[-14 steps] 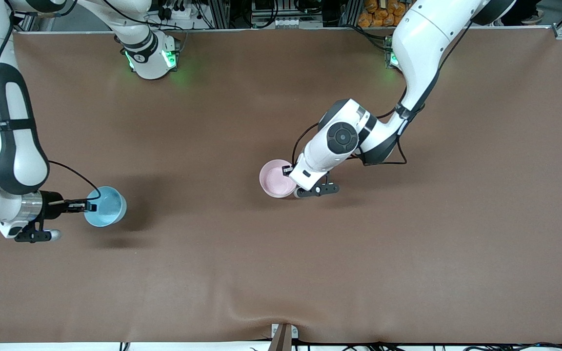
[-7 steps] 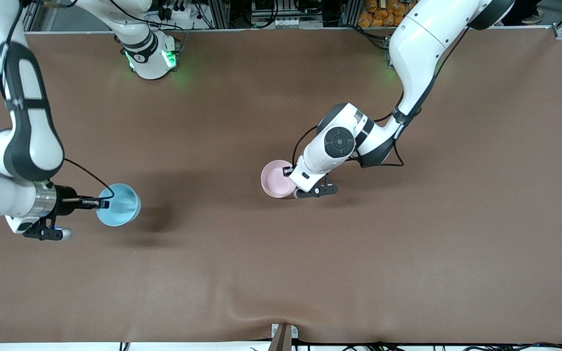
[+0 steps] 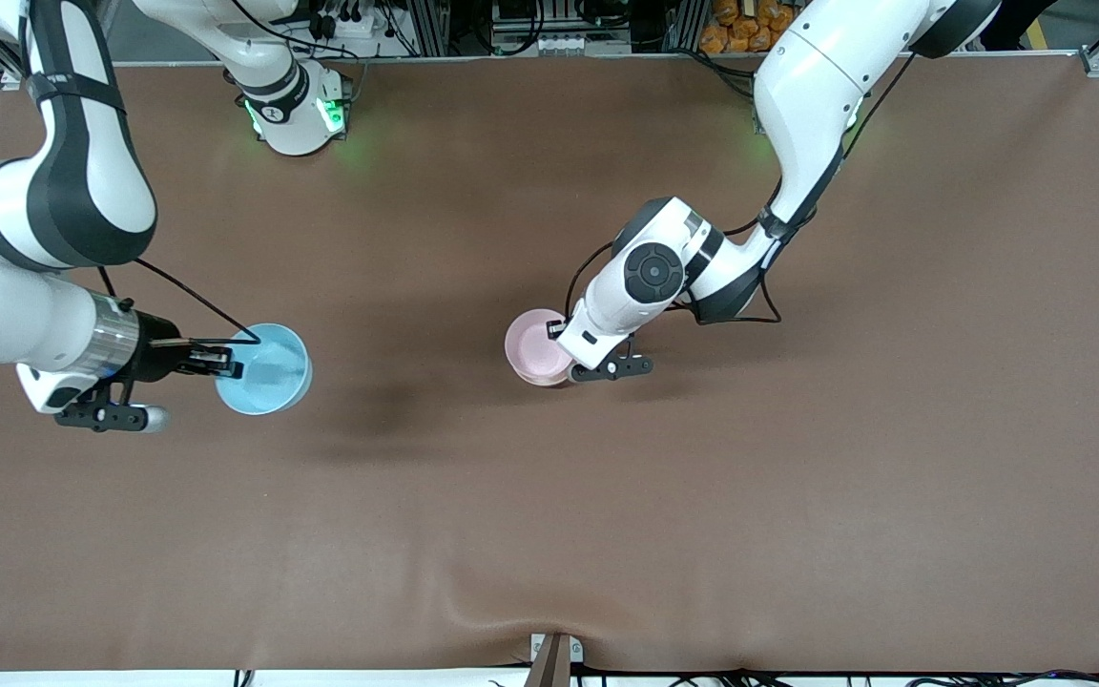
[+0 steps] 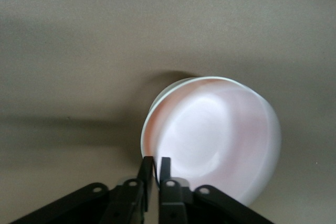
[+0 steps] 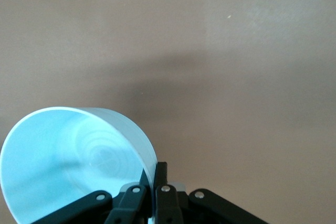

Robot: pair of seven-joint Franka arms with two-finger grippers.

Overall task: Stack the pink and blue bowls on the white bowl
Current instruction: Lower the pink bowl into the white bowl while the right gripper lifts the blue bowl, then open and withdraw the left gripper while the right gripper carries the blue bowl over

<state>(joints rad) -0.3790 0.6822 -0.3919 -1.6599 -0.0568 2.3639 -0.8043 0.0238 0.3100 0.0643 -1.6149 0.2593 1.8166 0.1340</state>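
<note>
Stacking status at this moment: you had one of two placements effectively made. The pink bowl [image 3: 535,345] sat nested in the white bowl [image 4: 163,94], near the middle of the surface [image 3: 702,525]; in the left wrist view only a thin pale rim of the white bowl showed around the pink one.

The left gripper [image 3: 559,336] was at the edge of that stack; its jaws stood close together astride the pink bowl's rim, pinching it. Judged from this, the release of the pink bowl was not yet complete.

The blue bowl [image 3: 268,370] was not yet on the stack; you held it in the right gripper [image 3: 225,361], jaws pressed onto its rim, the bowl only slightly tilted with its mouth up toward the overhead camera. It hung over bare surface toward the right arm's end, well apart from the stack.

Contents: the pink bowl was empty; the blue bowl was empty; the white bowl held the pink bowl only.

Remaining, by judgement: free the pink bowl and clear the left arm; carry the blue bowl over the stack; level it; lower it into the pink bowl; let go.
</note>
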